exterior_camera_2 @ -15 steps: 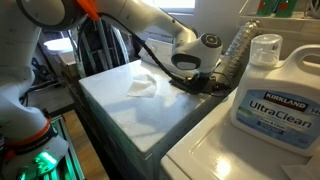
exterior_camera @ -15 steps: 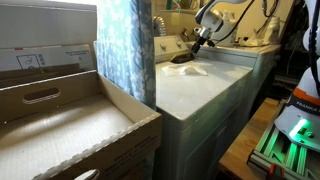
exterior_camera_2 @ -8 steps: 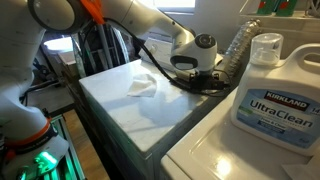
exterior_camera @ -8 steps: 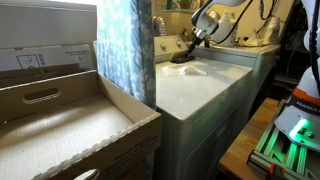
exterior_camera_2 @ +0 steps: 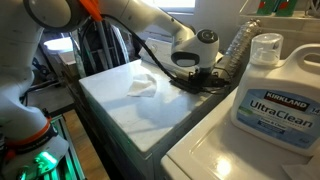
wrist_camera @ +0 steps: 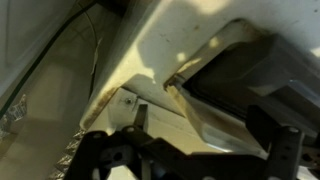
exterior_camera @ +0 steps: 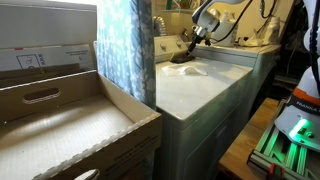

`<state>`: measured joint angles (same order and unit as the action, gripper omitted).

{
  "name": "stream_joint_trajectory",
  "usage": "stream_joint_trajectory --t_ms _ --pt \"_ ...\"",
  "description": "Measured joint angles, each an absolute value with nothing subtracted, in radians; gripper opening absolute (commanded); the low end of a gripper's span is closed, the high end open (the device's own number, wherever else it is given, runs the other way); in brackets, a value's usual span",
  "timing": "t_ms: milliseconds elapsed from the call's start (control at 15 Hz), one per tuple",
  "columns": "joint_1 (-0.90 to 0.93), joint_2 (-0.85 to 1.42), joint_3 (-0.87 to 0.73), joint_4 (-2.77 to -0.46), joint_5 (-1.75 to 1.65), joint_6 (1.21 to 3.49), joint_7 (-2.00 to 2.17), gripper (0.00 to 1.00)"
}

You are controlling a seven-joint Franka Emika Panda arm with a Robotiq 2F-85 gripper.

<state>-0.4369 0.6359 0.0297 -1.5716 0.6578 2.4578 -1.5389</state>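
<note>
Your gripper (exterior_camera_2: 205, 77) is low over the far end of the white washer top (exterior_camera_2: 150, 120), right above a dark lint filter set into that surface; in both exterior views the fingertips seem to reach the dark object, but you cannot tell whether they actually touch it. The jaws are fully open, though the exterior views show them too small and partly hidden by the wrist, and the wrist view is blurred, with only dark finger parts (wrist_camera: 287, 150) along its bottom edge and a pale, stained surface beyond them.

In an exterior view the dark object (exterior_camera: 181, 59) sits at the far left corner of the washer top, close to the back panel; a crumpled white cloth (exterior_camera: 193, 70) lies just beside it on the near side. Seen from the opposite side, that cloth (exterior_camera_2: 143, 85) is to the left of the dark object, near it but apart from the gripper.

A ribbed silver duct hose is just right of the gripper, by the back wall; a large Kirkland UltraClean detergent jug (exterior_camera_2: 272, 95) stands near and to the right, on the neighbouring machine's top (exterior_camera_2: 205, 150), well apart from the dark object.

A blue patterned curtain (exterior_camera: 125, 50) hangs at the washer's left side; a big open cardboard box (exterior_camera: 60, 130) fills the near left.
</note>
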Motion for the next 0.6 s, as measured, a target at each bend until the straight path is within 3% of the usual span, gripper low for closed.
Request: stream_joint_trajectory --t_ms 600 --pt "-0.410 0.582 -0.019 -1.592 0.542 2.249 -1.292 1.00"
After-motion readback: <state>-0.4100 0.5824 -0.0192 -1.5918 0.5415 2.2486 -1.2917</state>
